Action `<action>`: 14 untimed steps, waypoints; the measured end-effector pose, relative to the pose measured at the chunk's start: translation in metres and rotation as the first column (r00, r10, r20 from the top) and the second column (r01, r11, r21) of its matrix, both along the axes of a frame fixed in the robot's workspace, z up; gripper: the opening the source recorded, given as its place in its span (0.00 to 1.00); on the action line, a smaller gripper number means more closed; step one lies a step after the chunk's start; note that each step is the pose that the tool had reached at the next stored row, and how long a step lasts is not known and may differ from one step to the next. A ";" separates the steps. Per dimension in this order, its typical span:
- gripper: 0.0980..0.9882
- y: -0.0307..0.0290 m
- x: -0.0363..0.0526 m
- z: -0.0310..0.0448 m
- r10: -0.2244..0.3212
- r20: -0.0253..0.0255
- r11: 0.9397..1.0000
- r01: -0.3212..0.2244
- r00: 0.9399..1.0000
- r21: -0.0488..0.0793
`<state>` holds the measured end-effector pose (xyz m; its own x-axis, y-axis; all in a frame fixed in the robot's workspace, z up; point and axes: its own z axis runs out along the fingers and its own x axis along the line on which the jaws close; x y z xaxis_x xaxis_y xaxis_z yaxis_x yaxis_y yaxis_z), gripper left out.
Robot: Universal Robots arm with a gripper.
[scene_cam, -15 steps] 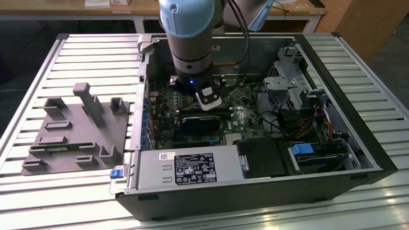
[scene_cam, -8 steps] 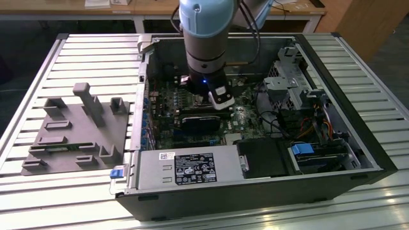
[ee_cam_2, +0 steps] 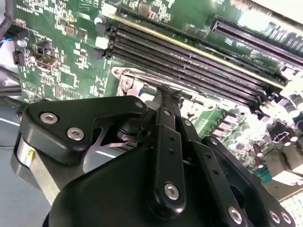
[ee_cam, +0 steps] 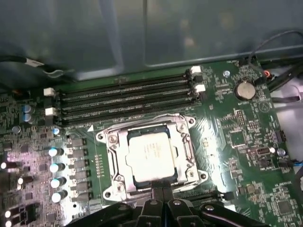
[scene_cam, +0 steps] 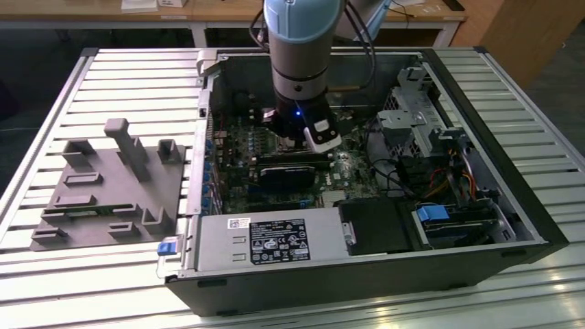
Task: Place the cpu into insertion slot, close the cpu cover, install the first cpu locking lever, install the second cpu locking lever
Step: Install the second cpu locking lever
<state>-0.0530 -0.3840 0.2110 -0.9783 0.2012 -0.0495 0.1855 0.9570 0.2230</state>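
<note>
Open PC case on a slatted table, arm down inside it over the motherboard.

In the first wrist view: cpu seated flat in the slot, pale top showing through the square window of the cover. Cover down over the chip, framing it on all sides. Thin wire lever along the side of the socket nearest the coin battery; whether latched under its hook, cannot tell. Second lever not made out.

Gripper at the socket's edge beside a second bank of memory slots, fingers drawn together to a narrow tip, nothing seen between them. Same closed look in the second wrist view, tip low over the metal rim; touching it or just above, cannot tell.

Judged stage: chip placed, cover shut, work at the levers.

Risks from here:
- Tip slipping off a thin springy lever, since closed fingers offer little purchase; lever snapping back up.
- Lever pushed down but missing its hook, leaving the cover unclamped.
- Tip sliding sideways onto the capacitors crowded beside the socket.
- Pressing too hard on the cover, loading the chip unevenly.
</note>
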 end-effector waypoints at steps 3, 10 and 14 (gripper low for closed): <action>0.00 0.0067 0.0000 0.0000 0.000 0.000 1.000 0.000 1.000 -0.006; 0.00 0.0266 0.0000 0.0000 0.000 0.000 0.999 0.000 1.000 -0.035; 0.00 0.0336 0.0001 0.0000 0.000 0.000 0.998 0.000 1.000 -0.062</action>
